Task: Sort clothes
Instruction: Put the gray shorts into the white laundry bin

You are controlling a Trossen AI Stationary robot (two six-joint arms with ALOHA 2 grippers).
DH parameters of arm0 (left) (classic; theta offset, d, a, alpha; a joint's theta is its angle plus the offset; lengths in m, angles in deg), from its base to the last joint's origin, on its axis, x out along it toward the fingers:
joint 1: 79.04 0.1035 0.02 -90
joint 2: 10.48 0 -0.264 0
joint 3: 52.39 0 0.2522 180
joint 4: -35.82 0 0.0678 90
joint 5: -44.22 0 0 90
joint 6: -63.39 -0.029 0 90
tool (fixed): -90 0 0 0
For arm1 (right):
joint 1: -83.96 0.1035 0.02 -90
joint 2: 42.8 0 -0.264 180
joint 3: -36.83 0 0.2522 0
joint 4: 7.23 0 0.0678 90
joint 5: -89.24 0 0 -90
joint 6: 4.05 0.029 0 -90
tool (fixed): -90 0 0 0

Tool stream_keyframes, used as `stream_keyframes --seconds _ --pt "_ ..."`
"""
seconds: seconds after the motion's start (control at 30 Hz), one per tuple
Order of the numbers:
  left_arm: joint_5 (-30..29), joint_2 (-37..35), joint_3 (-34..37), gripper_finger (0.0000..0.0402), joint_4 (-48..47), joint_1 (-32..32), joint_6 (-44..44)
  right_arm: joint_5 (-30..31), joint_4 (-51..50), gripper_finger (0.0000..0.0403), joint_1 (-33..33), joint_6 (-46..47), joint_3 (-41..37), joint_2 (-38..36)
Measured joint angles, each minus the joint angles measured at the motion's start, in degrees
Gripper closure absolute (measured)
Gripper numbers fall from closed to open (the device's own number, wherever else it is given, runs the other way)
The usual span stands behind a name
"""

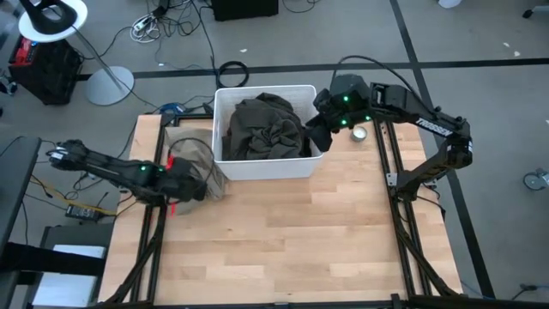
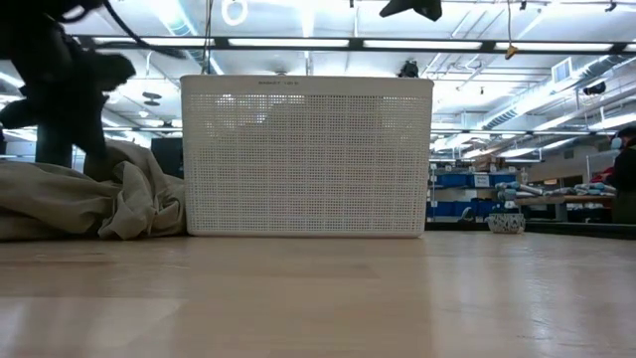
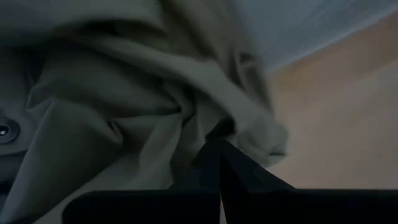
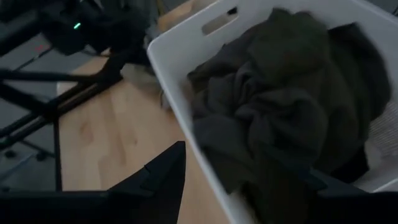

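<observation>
A white perforated bin (image 1: pixel 225 167) stands at the table's far middle with an olive green garment (image 1: pixel 268 129) crumpled inside it (image 4: pixel 280 93). A beige garment (image 1: pixel 193 159) lies in a heap on the table against the bin's left wall (image 2: pixel 79 204). My left gripper (image 1: pixel 184 184) is shut, its fingertips (image 3: pixel 217 146) down in the beige heap. My right gripper (image 1: pixel 322 129) hovers open over the bin's right rim (image 4: pixel 180 93), one finger (image 4: pixel 165 177) outside the wall and the other over the olive cloth. My left gripper meets the beige garment at a fold (image 3: pixel 186 124) on top of the heap, its shut fingertips slanting down from above. Whether any cloth is caught between them, I cannot tell.
A small round object (image 1: pixel 358 134) sits on the table right of the bin, under my right arm (image 2: pixel 505 223). The near half of the wooden table (image 1: pixel 283 240) is bare. Frame rails run along both table sides.
</observation>
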Motion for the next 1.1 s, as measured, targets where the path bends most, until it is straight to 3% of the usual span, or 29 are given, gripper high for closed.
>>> stream_keyframes --seconds 0.13,0.43,0.7,1.1 --pt "4.3 4.0 0.0 0.0401 0.1 3.3 -4.4 0.0 -1.3 0.0215 3.3 0.3 0.0 0.0" --pt "6.5 12.7 0.0 0.0401 1.3 5.7 -9.8 0.3 -2.5 0.0215 12.4 2.8 0.0 0.0" --pt "17.8 23.5 -0.1 0.0401 5.5 5.4 -13.6 5.4 -12.6 0.0218 20.2 5.1 -0.1 -0.1" --pt "33.9 28.5 0.0 0.0401 27.6 -3.2 -8.9 13.0 -20.1 0.0244 27.5 10.5 -0.1 -3.0"
